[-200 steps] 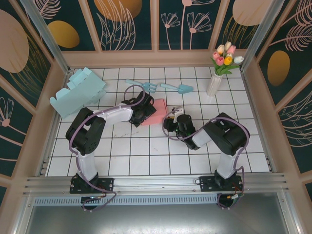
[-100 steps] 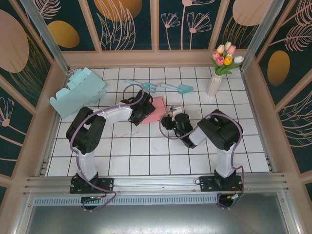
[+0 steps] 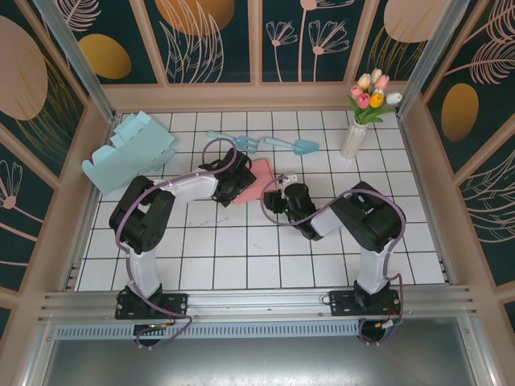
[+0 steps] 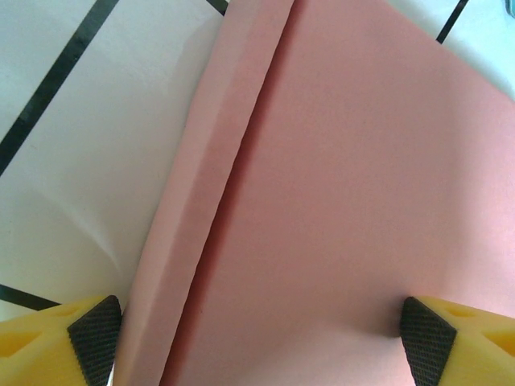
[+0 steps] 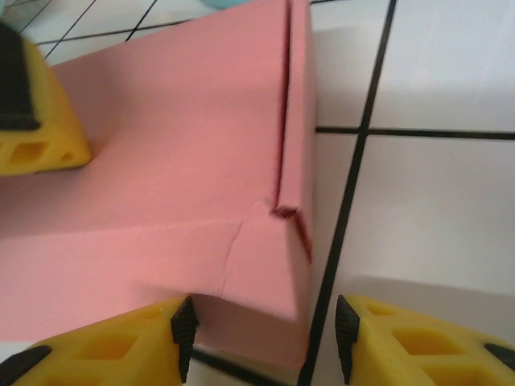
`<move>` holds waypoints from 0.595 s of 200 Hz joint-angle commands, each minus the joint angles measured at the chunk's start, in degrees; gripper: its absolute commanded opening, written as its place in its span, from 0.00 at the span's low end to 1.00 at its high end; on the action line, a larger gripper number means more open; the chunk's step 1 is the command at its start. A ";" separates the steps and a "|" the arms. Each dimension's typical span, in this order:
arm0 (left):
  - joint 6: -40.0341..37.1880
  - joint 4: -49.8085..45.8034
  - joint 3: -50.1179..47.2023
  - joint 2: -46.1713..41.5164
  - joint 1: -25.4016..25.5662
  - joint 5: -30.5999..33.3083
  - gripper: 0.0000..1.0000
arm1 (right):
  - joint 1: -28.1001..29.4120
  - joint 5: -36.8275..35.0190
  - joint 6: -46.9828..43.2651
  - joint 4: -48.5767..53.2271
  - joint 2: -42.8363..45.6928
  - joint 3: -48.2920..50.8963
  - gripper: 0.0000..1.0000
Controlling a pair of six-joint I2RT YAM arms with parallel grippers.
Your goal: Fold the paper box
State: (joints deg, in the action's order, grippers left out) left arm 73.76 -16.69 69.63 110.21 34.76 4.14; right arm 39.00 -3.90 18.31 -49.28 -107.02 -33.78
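Right pincer [image 5: 261, 326] gapes astride the pink box [image 5: 161, 161] corner; left pincer [image 4: 261, 342] spreads wide over its top.

Near the middle of the white tiled worktop [image 3: 241, 257], slightly toward the back: a pink folded paper box [image 3: 256, 178], flat on the tiles. At the box's left edge, the left hand [image 3: 232, 183]; straddles the folded flap, with one fingertip [image 4: 92, 338] over the worktop just beside the flap and the other over the box's top. At the box's near right corner, the right hand [image 3: 275, 197]; keeps that corner between its fingers [image 5: 121, 346]. At the back left, well apart from the pink box: a light blue cut-out paper box blank [image 3: 129, 153]. Behind the pink box, side by side: a light blue plastic fork-like tool [image 3: 235, 141] on the left, a light blue plastic scoop [image 3: 296, 145] on the right. Right of the scoop, at the back right: a white vase of tulips [image 3: 354, 138], upright.
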 commanded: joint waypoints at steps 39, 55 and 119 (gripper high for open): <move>-0.32 -10.58 -1.60 5.65 -0.52 1.31 0.90 | 0.21 3.75 0.46 10.64 10.51 3.98 0.59; -0.27 -10.73 -1.66 5.30 -0.58 1.66 0.90 | 0.06 3.29 0.48 13.47 12.11 3.74 0.59; -0.22 -10.73 -1.77 5.17 -0.63 1.66 0.90 | -2.57 4.77 4.56 13.22 9.21 -0.26 0.26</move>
State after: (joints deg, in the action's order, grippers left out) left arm 73.95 -17.61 70.41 110.52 34.76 4.89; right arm 37.50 -0.64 20.56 -35.68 -95.57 -31.46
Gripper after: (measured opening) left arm 0.898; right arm 0.263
